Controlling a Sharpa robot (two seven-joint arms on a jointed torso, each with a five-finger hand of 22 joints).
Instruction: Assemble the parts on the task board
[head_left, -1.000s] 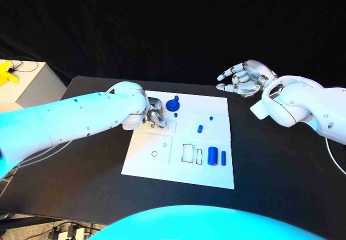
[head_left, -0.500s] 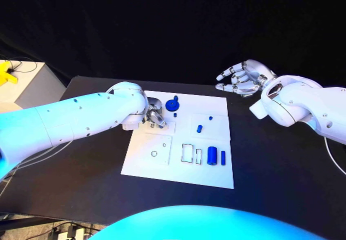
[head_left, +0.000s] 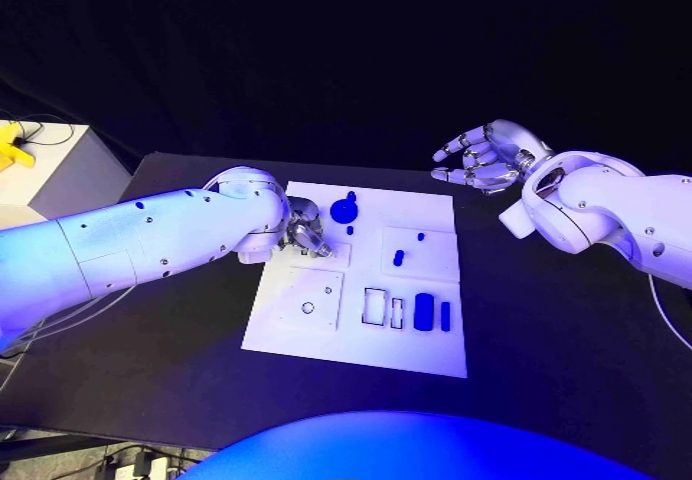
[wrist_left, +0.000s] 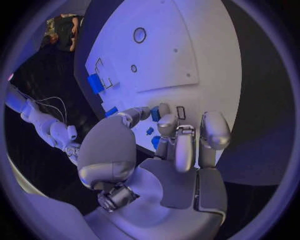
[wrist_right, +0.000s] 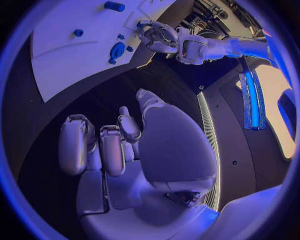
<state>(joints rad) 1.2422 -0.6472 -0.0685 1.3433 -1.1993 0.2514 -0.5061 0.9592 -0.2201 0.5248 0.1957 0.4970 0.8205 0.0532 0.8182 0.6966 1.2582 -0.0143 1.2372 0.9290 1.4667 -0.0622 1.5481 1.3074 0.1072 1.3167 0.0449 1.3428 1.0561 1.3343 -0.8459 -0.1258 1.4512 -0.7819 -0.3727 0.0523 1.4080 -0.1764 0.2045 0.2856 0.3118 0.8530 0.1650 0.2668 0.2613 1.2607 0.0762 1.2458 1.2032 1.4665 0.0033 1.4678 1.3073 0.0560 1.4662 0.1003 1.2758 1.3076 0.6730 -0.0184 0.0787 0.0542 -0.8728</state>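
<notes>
**On the board: assembly only partly done**

Over the far-left part of the white flat task board (head_left: 361, 345), the silver left hand (head_left: 303, 230) has its fingers curled down above the surface. In the left wrist view a small blue part (wrist_left: 155, 114) sits at its fingertips (wrist_left: 164, 111) — held or only lying below, I cannot tell. The silver right hand (head_left: 483, 158) hovers off the board w/ fingers curled in, holding nothing. A round blue part (head_left: 345, 210) lies just beside the left hand; a blue cylinder (head_left: 424, 311) and a thin blue bar (head_left: 446, 316) lie near the rectangular outlines (head_left: 375, 305), which look unfilled — so, in my judgement, most steps remain.
</notes>
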